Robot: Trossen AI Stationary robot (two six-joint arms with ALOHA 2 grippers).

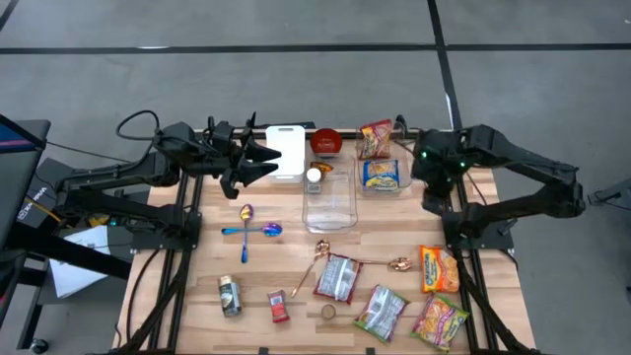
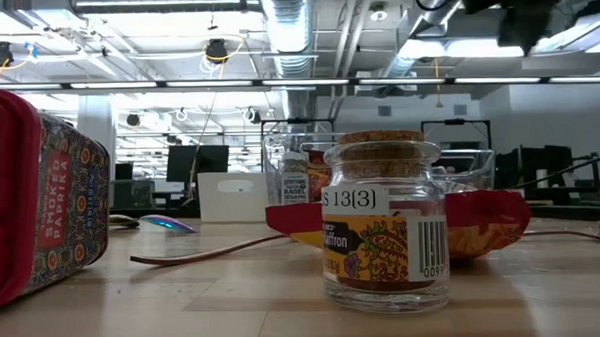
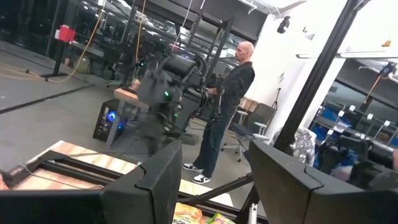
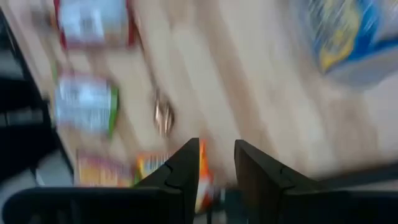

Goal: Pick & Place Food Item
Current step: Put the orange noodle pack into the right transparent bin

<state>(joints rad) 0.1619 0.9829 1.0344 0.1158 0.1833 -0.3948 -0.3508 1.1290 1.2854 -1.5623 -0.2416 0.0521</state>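
Right gripper (image 4: pixel 214 163): your fingers are gaping slightly, gripping nothing, hovering upper right.
Left gripper (image 1: pixel 258 158): spreading empty, upper left.
Clutter: snack packets (image 1: pixel 440 268) crowding lower right.

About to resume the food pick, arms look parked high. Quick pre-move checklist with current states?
1. Left hand empty and open: ok; gap between fingers, nothing in it.
2. Right hand empty: ok; narrow gap, nothing between fingers.
3. Right hand over bare table: ok; orange packet lies beyond its fingers, though its view is blurred.
4. Clear bin free: no; a small jar and an orange item inside.
5. Left arm clear of items: ok; raised near the white board.
6. Person away from the table: ok; standing in the room behind.
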